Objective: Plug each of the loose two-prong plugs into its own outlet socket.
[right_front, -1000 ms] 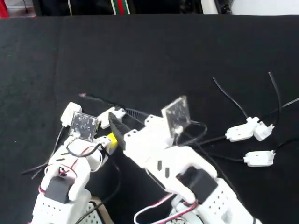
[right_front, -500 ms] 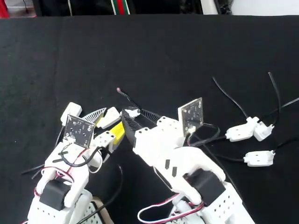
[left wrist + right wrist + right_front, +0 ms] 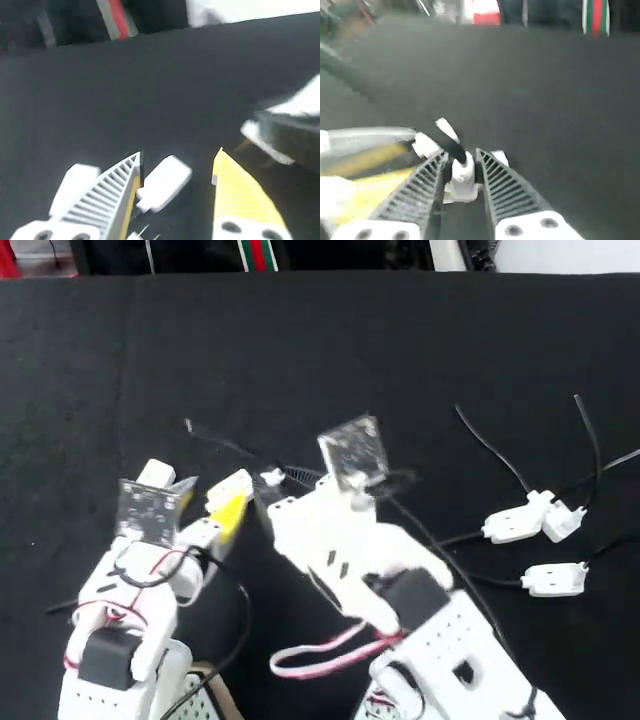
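My right gripper is shut on a small white two-prong plug whose black cable trails away over the cloth. In the high view that plug hangs at the right gripper near the table's middle. My left gripper stands open just beside it, and a white outlet socket lies between its grey and yellow fingers, close to the grey one. Outside the grey finger lies a second white socket piece. From above, the left gripper sits over these sockets.
At the right lie two white plug-and-socket pairs with thin black wires. The table is covered in black cloth. The held plug's cable end reaches out at the left middle.
The right arm has moved slightly with the plug, and the cable's free end still points left. The left arm has risen slightly and its fingers spread around the socket.
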Motion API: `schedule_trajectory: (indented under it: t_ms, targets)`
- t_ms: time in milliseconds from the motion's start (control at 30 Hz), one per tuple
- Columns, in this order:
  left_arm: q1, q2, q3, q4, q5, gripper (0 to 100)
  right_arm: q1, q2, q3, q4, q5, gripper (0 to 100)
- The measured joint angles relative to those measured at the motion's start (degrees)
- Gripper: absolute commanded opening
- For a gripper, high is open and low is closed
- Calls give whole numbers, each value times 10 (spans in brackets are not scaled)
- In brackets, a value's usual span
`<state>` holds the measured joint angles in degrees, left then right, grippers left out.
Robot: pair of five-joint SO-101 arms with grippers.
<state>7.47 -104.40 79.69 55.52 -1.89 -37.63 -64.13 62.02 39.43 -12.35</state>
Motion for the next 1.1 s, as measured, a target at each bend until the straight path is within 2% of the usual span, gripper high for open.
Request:
schedule_trajectory:
  t_ms: [200,333,433,567,700,900,1100]
  targets:
    - [-182,2,-5,83,0,235,33,120,-7,-74,25,11]
    - [-332,2,-5,123,0,235,33,221,-9,-152,25,11]
    - [-442,-1,11,141,0,235,33,291,-9,-196,15,11]
    - [-539,2,60,145,0,235,14,363,-9,-254,3,11]
    - [-581,0,67,145,0,235,8,425,-39,-283,1,11]
    - [-583,2,72,145,0,235,9,530,-104,-287,-8,11]
    - [-583,2,72,145,0,235,9,553,-127,-287,-13,11]
